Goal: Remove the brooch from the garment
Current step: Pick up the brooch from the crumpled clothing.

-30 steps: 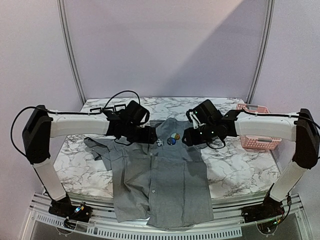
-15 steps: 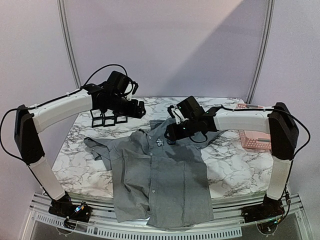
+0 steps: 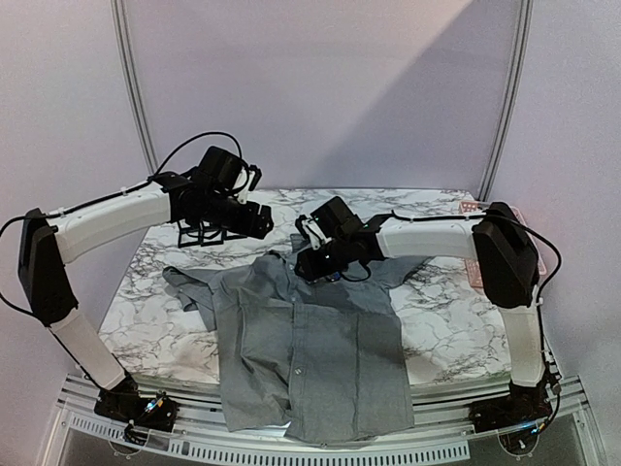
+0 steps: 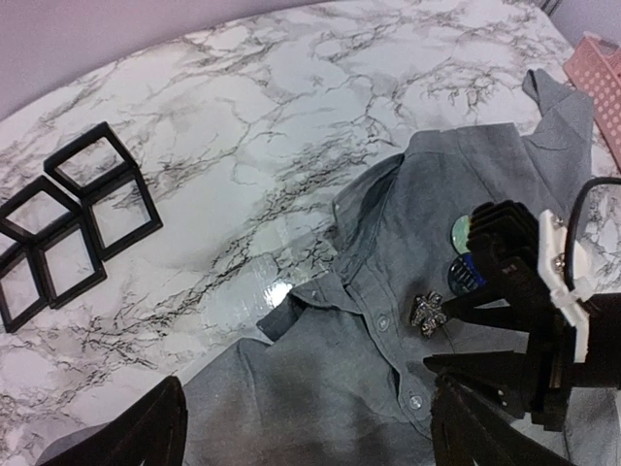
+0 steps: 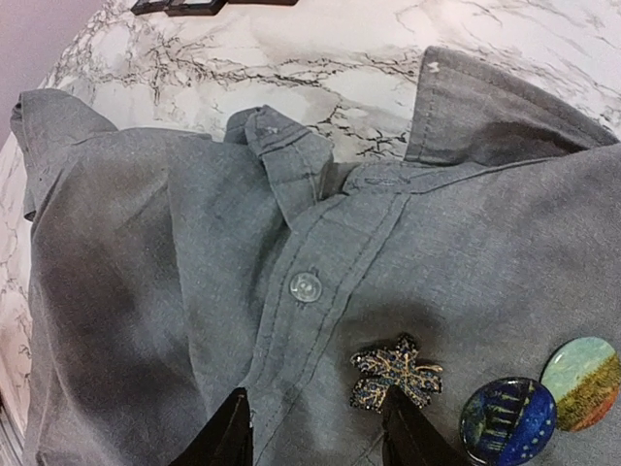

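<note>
Plainly one garment (image 3: 310,340) on the marble table (image 3: 165,320): grey, collared, laid front up and buttoned. Long axis from 12 to 6 o'clock in the top view, collar toward 12, hem draped over the near table edge at 6, one sleeve spread toward 9.

One brooch (image 5: 396,374) pinned to it, sparkly and star-like, with no clear long axis. Placed just below the collar and just beside the button placket, on its 3 o'clock side in the right wrist view; hidden under the right hand in the top view.

Two round badges on the chest as well, at 3 to 4 o'clock of the brooch: a blue badge (image 5: 507,419) and a green-and-yellow badge (image 5: 582,367), edge to edge with each other and apart from the brooch.

Two hands:
- Right hand (image 3: 309,260) low over the chest near the collar, released. Jaws partly apart with only cloth between them, one fingertip just beside the brooch; cannot tell whether touching.
- Left hand (image 3: 260,223) likewise released, jaws wide and empty, up in the air at about 10 o'clock from the collar.

At least four black square frames (image 4: 73,228) clustered on bare marble at 10 o'clock, apart from the garment. One pink basket (image 4: 600,78) at 2 o'clock, mostly hidden behind the right arm in the top view
</note>
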Robot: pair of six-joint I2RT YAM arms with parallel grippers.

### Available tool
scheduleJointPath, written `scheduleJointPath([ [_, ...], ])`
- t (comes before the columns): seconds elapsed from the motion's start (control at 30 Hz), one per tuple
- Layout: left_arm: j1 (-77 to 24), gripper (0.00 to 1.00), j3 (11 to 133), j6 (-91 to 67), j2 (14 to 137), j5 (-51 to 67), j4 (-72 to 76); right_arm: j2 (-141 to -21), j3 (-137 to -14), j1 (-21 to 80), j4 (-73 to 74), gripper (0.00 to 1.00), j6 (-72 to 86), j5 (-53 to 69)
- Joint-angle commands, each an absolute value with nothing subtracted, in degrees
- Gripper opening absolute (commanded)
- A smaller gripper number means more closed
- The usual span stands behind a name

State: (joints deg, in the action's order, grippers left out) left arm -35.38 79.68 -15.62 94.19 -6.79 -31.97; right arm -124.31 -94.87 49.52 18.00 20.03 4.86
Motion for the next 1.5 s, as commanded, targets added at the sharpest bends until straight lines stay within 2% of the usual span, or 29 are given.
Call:
scheduleJointPath([
  [0.0, -36.7, 0.87, 79.2, -14.7, 93.9, -8.0, -32.3, -128.0, -97.9, 49.9, 20.6, 0.43, 20.0, 1.6],
  [0.57, -37.1, 0.87, 79.0, -14.9, 94.2, -8.2, -32.2, -132.2, -98.3, 51.2, 21.2, 0.46, 18.6, -3.5],
  [0.93, -37.2, 0.87, 78.9, -15.0, 94.4, -7.9, -32.2, -133.7, -98.5, 51.9, 21.5, 0.43, 19.4, -12.3],
  [1.47, -37.3, 0.87, 79.0, -15.1, 94.6, -7.7, -32.3, -134.0, -97.8, 55.0, 22.4, 0.26, 17.5, -26.1],
])
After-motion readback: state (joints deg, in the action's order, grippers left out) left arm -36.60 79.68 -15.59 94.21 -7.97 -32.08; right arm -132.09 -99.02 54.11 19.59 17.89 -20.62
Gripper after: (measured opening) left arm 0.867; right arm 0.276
